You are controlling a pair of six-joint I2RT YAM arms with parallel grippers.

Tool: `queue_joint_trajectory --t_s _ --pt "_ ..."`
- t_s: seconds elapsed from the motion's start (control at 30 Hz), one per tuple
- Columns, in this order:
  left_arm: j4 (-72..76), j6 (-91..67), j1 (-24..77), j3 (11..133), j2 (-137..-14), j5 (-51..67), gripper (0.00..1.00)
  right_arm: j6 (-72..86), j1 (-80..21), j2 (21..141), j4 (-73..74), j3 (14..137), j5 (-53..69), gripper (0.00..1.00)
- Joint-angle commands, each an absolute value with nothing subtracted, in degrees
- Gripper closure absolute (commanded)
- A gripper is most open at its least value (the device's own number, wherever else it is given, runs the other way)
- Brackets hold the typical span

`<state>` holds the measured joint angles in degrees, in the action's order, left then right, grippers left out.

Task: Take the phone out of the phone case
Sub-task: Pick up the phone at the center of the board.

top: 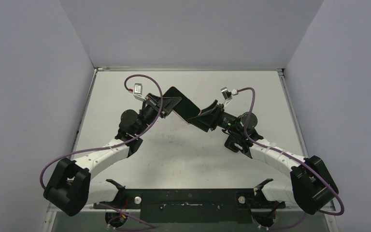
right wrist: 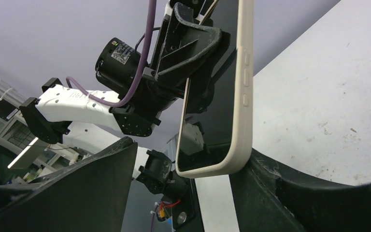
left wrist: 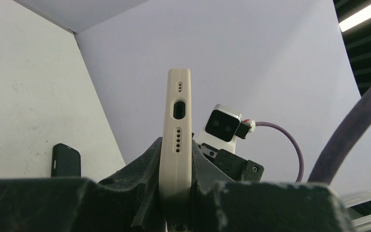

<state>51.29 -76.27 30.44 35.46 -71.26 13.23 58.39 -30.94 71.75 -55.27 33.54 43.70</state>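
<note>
You have the dark-screened phone (top: pixel 183 102) sitting inside its cream rubbery phone case (right wrist: pixel 242 101). The pair is held up off the white table (top: pixel 183 159), over its far middle, between your two arms.

Your left gripper (top: pixel 165 103) comes in from the left and is pinched on the cased phone. In the left wrist view its black fingers (left wrist: pixel 140 166) press on both flat faces of the case, with no gap showing. The case's bottom edge stands upright between them, and its charging port and two rows of speaker holes face the camera.

Your right gripper (top: pixel 206 116) comes in from the right at the other end of the phone, with its jaws spread. In the right wrist view the phone's rounded corner hangs between the two fingers. The back of the case is touching or just beside one finger (right wrist: pixel 290 193); you cannot tell which. The other finger stands well apart from the screen. The side buttons on the case edge show plainly there, and the left gripper is clamped further up the phone.

In the left wrist view a small dark rounded slab (left wrist: pixel 65 159) lies on the table off to the left; you cannot tell what it is.
</note>
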Motion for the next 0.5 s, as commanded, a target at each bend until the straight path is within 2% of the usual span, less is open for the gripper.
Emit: queue_joint_trajectory --t_s 0.0,0.47 --pt "55.81 -79.59 32.04 35.59 -68.85 7.02 1.00 55.37 -32.68 71.02 -59.78 33.52 43.15 0.34" --pt "49.18 -82.81 32.96 35.86 -67.95 5.29 1.00 49.44 -34.16 70.55 -57.64 34.24 43.39 0.58"
